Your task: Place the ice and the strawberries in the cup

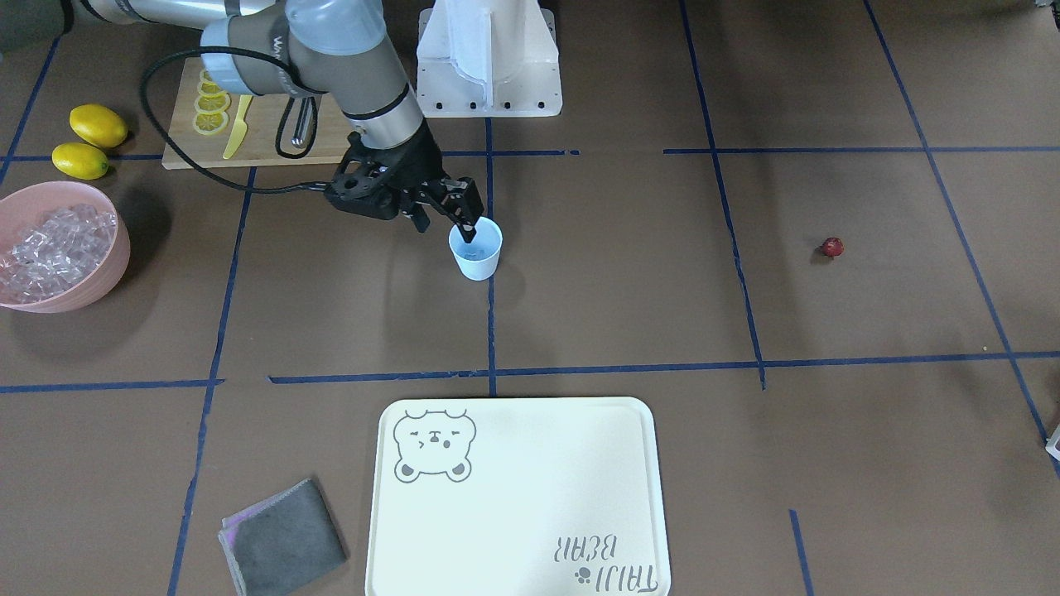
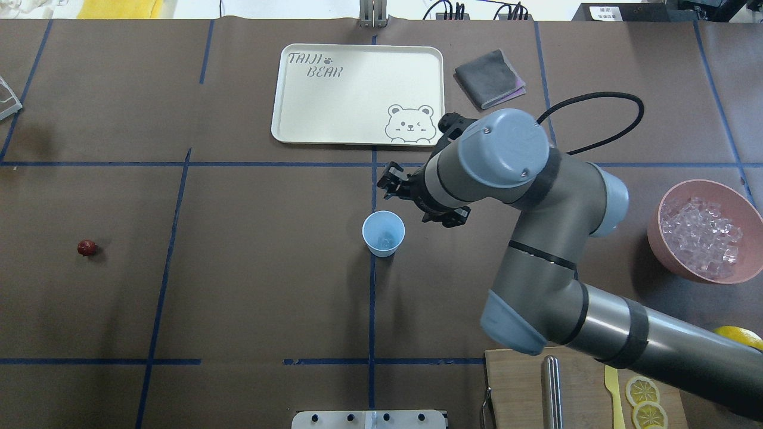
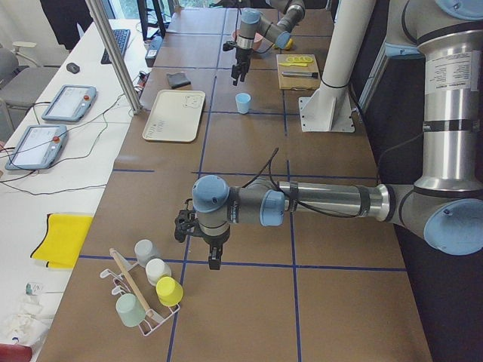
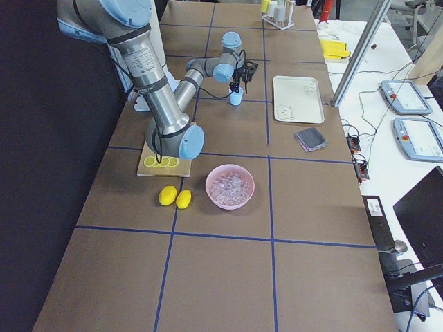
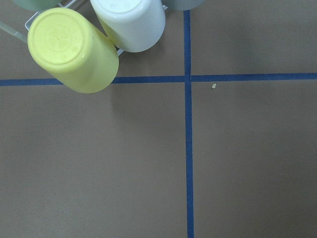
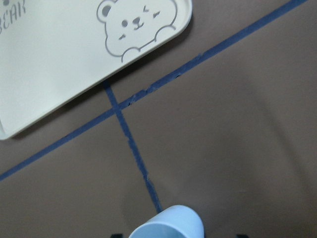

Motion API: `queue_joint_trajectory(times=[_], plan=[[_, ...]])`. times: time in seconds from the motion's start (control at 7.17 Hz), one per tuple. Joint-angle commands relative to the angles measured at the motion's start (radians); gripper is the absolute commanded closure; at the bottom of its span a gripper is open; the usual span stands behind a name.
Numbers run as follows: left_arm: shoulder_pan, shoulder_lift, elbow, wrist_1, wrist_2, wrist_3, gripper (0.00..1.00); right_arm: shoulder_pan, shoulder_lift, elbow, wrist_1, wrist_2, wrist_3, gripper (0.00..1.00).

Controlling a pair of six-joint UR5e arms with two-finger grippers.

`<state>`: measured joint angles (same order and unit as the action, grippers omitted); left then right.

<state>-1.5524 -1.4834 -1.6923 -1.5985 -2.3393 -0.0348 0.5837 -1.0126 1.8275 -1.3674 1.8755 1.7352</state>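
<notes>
Tray (image 1: 513, 497) lay at the tabletop's (image 1: 662, 314) edge; right end effector (image 1: 447, 230) — released — hung above cup (image 1: 477, 252); left end effector (image 3: 213, 260) — grip indeterminable.

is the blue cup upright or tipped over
Upright: the cup stands on its base, its round mouth facing up in the overhead view.

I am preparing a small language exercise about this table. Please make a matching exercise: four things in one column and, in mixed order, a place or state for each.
Things:
1. cup
2. strawberry
3. pink bowl
4. grey cloth

Places or states:
A. lying beside the bear tray
B. full of clear ice cubes
C. upright on a blue tape line
D. alone, far out on the robot's left side

Pairs: 1-C, 2-D, 3-B, 4-A.
</notes>
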Motion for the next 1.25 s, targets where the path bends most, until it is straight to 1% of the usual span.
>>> queue_joint_trajectory(times=[0.0,0.14,0.28,0.42,0.7,0.84,0.98,1.12], plan=[[0.0,0.0,0.002,0.0,0.0,0.001,0.0,0.137,-0.162,0.128,-0.005,0.097,-0.089,0.19],[0.002,0.0,0.002,0.0,0.0,0.003,0.0,0.178,-0.248,0.201,-0.075,0.114,-0.22,0.2],[0.002,0.0,0.003,0.0,0.0,0.003,0.0,0.215,-0.295,0.261,-0.187,0.114,-0.359,0.2],[0.002,0.0,0.008,0.0,0.002,0.003,0.0,0.247,-0.357,0.297,-0.237,0.114,-0.505,0.2],[0.002,0.0,0.008,0.0,0.0,0.003,0.0,0.355,-0.496,0.305,-0.231,0.152,-0.754,0.2],[0.003,0.0,0.008,0.0,0.0,0.003,0.0,0.392,-0.555,0.297,-0.231,0.149,-0.879,0.2],[0.005,0.0,0.008,0.0,0.0,0.003,0.0,0.44,-0.607,0.294,-0.228,0.148,-0.992,0.19],[0.005,0.0,0.006,-0.001,0.0,0.003,0.0,0.477,-0.624,0.268,-0.228,0.148,-1.076,0.19]])
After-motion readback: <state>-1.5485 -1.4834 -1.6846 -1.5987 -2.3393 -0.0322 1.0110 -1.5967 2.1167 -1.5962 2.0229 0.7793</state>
